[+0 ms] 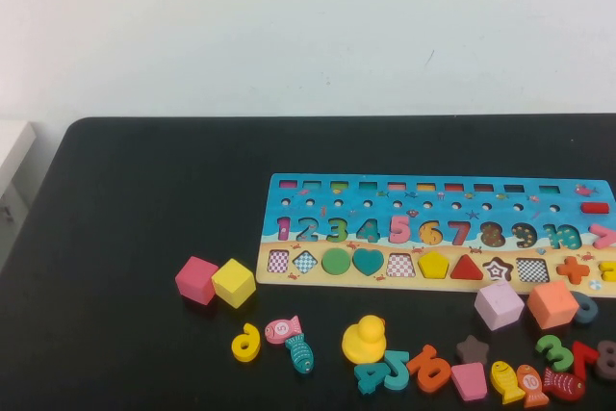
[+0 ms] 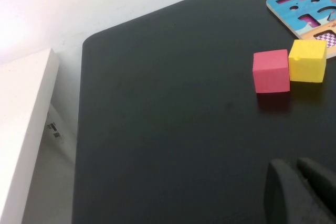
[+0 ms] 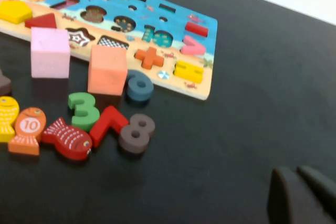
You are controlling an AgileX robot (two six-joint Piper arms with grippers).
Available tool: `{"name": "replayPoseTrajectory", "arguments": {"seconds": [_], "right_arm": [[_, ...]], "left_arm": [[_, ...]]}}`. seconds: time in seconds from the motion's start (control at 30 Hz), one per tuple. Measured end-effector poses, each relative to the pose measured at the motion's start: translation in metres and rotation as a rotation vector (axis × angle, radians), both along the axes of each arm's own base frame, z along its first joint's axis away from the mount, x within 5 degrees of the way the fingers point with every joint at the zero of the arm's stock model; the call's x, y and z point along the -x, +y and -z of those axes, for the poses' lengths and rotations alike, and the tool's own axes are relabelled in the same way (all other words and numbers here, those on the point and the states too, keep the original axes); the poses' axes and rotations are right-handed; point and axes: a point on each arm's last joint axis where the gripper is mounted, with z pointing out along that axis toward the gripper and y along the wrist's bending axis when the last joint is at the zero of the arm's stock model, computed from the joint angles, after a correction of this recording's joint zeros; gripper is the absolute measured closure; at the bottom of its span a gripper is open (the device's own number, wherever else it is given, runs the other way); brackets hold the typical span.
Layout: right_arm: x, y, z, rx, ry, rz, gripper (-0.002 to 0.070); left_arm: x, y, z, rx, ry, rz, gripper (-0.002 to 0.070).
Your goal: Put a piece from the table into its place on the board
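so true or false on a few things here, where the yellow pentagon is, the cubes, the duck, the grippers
1. The yellow pentagon sits in its cut-out on the board. True.
2. The pink cube and yellow cube lie on the board. False: they sit side by side on the table, off the board's left end.
3. The yellow duck stands on the table below the board. True.
4. The right gripper holds a piece. False: it is shut on nothing, over bare table.
5. The left gripper grips the pink cube. False: it is well apart from it.
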Motion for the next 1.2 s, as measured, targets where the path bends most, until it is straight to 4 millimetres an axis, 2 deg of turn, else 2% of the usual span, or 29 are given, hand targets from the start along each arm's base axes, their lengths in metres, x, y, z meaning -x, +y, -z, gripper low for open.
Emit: {"name": "replayPoseTrajectory", "arguments": {"seconds": [0.07, 0.3, 0.87, 1.2], "right_arm": [[-0.0007, -0.0003, 0.0050, -0.005, 0.005, 0.005, 0.0658], [-0.0029, -0.0008, 0.0042, -0.023, -0.045, 0.018, 0.0658], [-0.0033, -0.0010, 0.0041, -0.316, -0.065, 0.134, 0.0658], [-0.0034, -0.0032, 0.0042, -0.265, -0.073, 0.140, 0.0657]], "left_arm": [[0.0000, 0.0000, 0.0000, 0.000, 0.000, 0.000, 0.0676], [0.0000, 0.0000, 0.0000, 0.000, 0.000, 0.000, 0.0676], [0.0000, 0.0000, 0.0000, 0.000, 0.000, 0.000, 0.0677], [0.0000, 0.0000, 0.0000, 0.000, 0.000, 0.000, 0.0677]]}}
